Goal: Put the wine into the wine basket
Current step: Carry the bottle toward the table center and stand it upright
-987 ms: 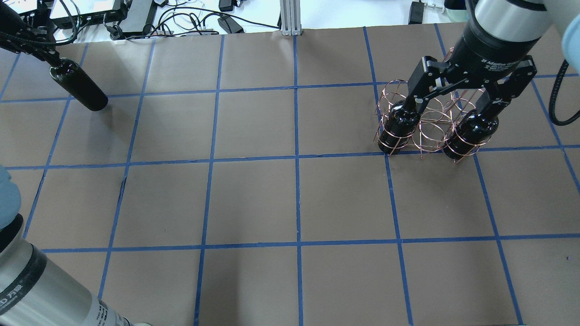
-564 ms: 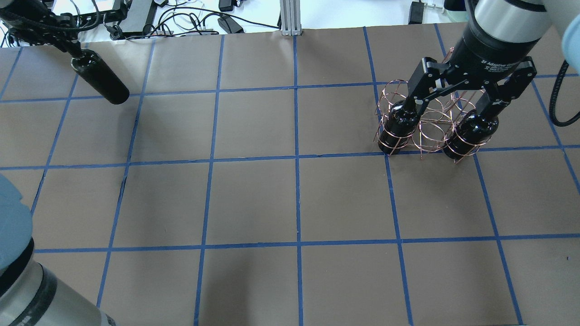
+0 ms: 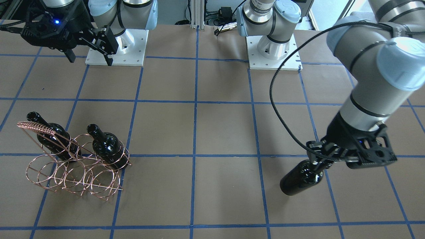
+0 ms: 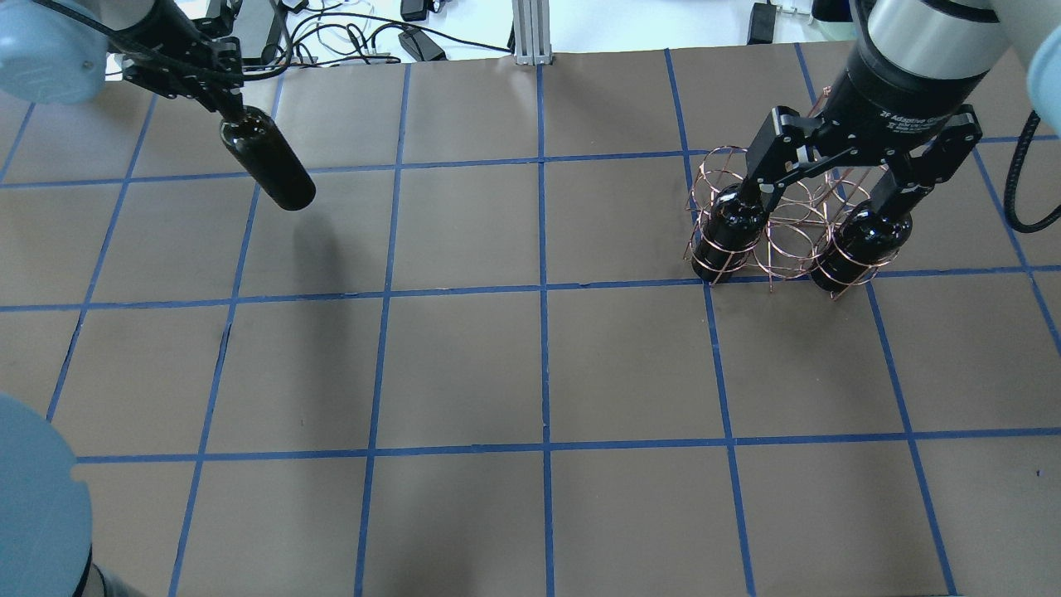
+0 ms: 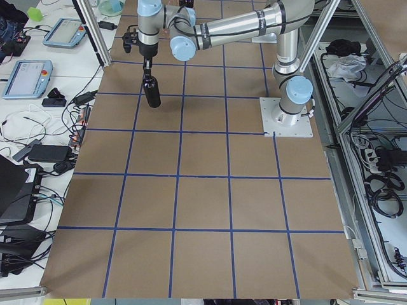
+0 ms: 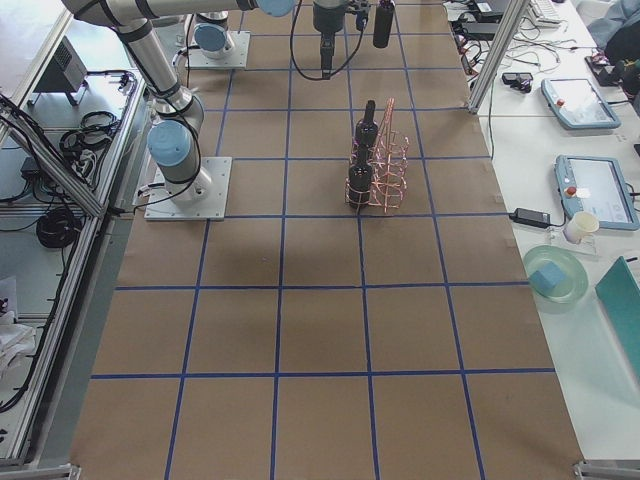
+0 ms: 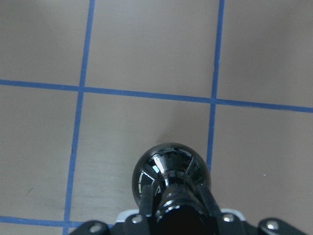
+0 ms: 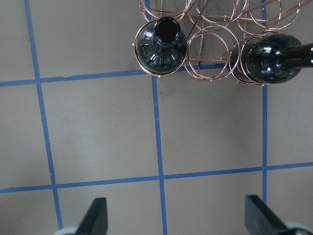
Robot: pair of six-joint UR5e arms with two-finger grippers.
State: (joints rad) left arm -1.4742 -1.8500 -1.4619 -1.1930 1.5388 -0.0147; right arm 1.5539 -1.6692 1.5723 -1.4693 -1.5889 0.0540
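Note:
My left gripper [image 4: 224,104] is shut on the neck of a glossy black wine bottle [image 4: 269,166] that hangs tilted above the far left of the table. The bottle also shows in the front view [image 3: 300,179] and the left wrist view [image 7: 171,169]. The copper wire wine basket [image 4: 792,224] stands at the far right, its coiled handle visible in the front view [image 3: 32,126]. Two like bottles [image 4: 729,228] [image 4: 862,240] stand upright in its near-row end slots. My right gripper [image 4: 829,192] is open and empty, high over the table on the near side of the basket.
The table is brown paper with a blue tape grid [image 4: 543,286]. Cables and devices [image 4: 331,33] lie beyond the far edge. The basket's middle near slot [image 8: 210,44] and its back row hold nothing. The arm bases [image 3: 272,53] stand at the robot's side.
My left arm has carried the hanging bottle to the right along the far side of the table, toward the middle. The right gripper and the basket have not moved.

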